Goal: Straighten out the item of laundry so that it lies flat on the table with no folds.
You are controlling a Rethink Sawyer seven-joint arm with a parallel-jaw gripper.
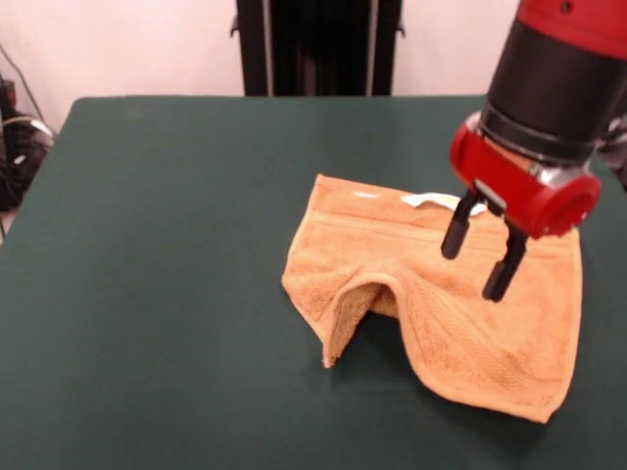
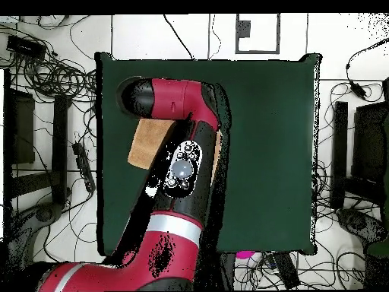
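Note:
The orange-tan terry towel point(image 1: 460, 304) lies on the dark green table point(image 1: 167, 255), right of centre in the front view. Its near left part is humped up in a raised fold with a dark hollow beneath. A stripe band runs along its far edge, and the small white tag point(image 1: 429, 200) shows there. My gripper point(image 1: 478, 257) hangs above the towel's right part, its two black fingers point(image 1: 455, 233) apart and holding nothing. In the overhead view the arm point(image 2: 182, 175) covers most of the towel point(image 2: 146, 143), and the gripper is hidden.
The robot's black pedestal point(image 1: 315, 47) stands at the table's far edge. Cables and dark equipment point(image 1: 18, 137) lie off the table's left side. The towel's near right corner lies well in from the table's right edge.

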